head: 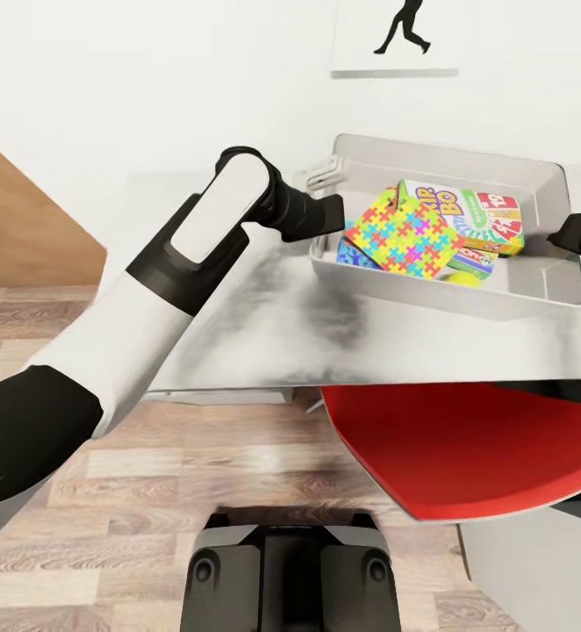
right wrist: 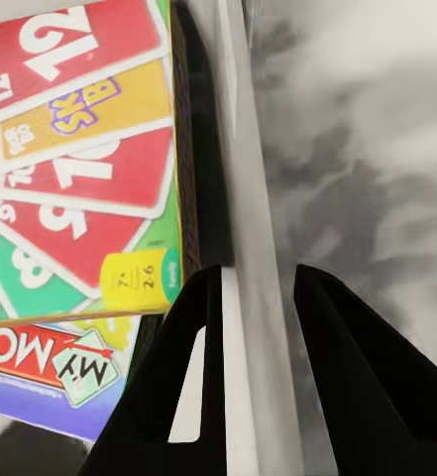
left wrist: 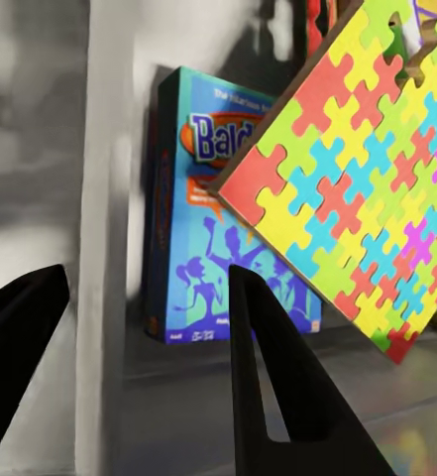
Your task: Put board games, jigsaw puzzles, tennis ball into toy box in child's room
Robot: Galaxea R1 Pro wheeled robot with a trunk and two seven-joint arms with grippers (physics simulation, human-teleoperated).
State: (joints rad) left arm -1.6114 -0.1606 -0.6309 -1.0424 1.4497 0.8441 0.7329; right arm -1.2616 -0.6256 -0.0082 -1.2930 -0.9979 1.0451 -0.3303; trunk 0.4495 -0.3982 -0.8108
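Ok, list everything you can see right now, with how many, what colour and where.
toy box: one, grey, on the table, toys inside
jigsaw puzzle: one visible, multicoloured, tilted on top of the pile in the box
Skip-Bo game: one, green with red cards, in the box behind the puzzle
Balderdash game: one, blue, against the box's wall
Monopoly game: one, purple edge, under the Skip-Bo game
table: one, grey marbled, before the wall
chair: one, red, under the table
picture: one, black runner, on the wall
left hand: open astride the box's wall
right hand: open astride the box's wall
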